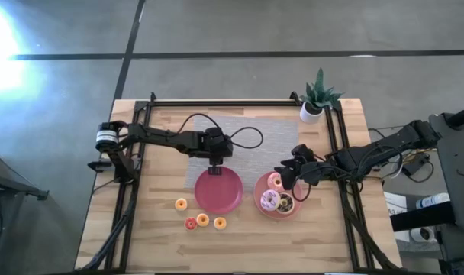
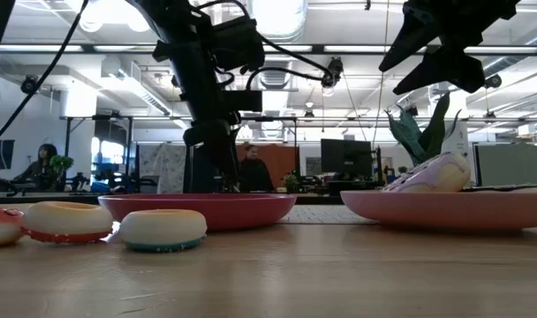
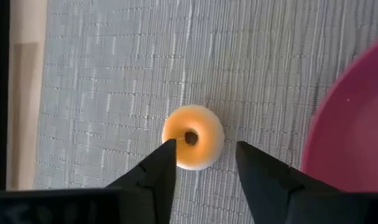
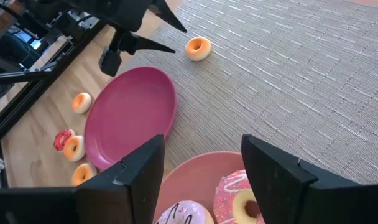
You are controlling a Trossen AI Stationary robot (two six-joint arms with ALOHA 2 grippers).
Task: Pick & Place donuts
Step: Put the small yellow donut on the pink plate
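Left gripper (image 3: 204, 163) open above orange donut (image 3: 193, 137) on mat; centre, descend, pinch rim; right gripper (image 4: 201, 168) wide over plate (image 4: 189, 171)

Colour-wise: the little donut (image 3: 193, 137) under the left arm's dark fingers (image 3: 153, 171) is orange with a pale rim, sitting on a grey woven mat (image 3: 176, 56). Both plates are pink, the left plate (image 4: 132, 112) a deeper magenta (the right plate (image 4: 198, 171) is more salmon). It holds a pink-iced donut with white squiggles (image 4: 239, 199) and a pale lilac one (image 4: 183, 214) with dark stripes.
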